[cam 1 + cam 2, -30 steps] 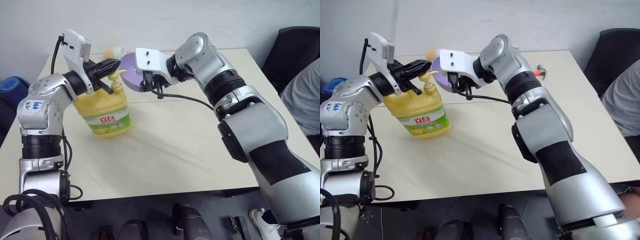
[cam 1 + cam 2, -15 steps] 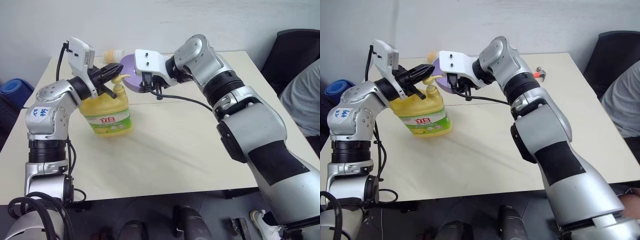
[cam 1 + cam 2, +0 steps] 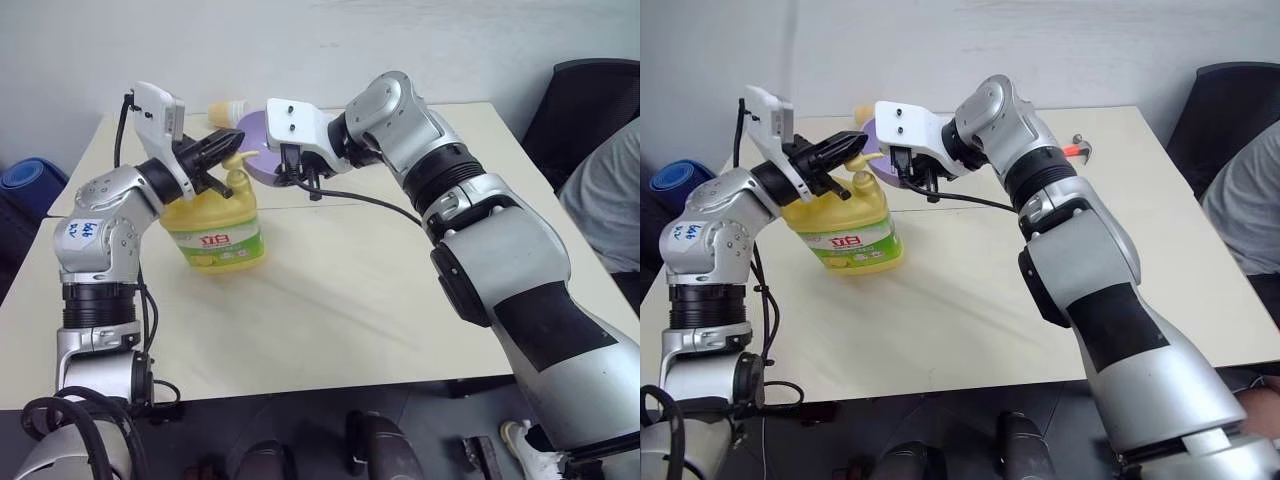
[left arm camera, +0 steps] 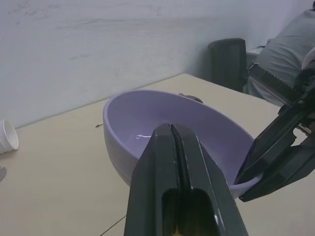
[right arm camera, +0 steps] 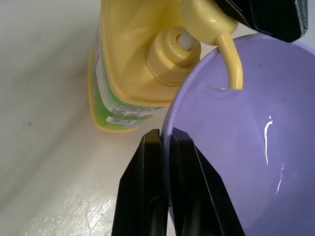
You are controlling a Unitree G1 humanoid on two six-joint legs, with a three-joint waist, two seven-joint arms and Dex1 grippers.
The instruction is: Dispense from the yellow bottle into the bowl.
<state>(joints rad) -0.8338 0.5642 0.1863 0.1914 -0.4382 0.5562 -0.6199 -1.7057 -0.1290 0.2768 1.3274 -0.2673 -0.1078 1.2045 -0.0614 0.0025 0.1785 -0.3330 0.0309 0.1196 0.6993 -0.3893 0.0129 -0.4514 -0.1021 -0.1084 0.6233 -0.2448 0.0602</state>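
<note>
Left gripper (image 3: 228,147): black fingers pressed together, nothing between them, tips resting on the pump head of the yellow bottle (image 3: 212,225). In the left wrist view the closed fingers (image 4: 173,162) lie straight over the bowl's opening.

Right gripper (image 5: 165,142): fingers pinched onto the rim of the bowl (image 5: 236,147), one inside the wall, one outside. Bowl held off the table (image 3: 330,300), tilted, its mouth tucked just under the pump spout.

Bowl: lavender, smooth. Inside, a few thin whitish streaks of liquid on the wall; otherwise bare. Spout tip hangs over the inner wall near the rim, touching or almost touching it; cannot tell which.

Bottle: stands upright on the table toward the robot's left, green-and-white label with red characters facing the camera. Contents not visible through the plastic.

Behind the bowl, a small yellowish cup (image 3: 228,108) near the far table edge. A person's grey sleeve (image 3: 605,200) at the right edge.
</note>
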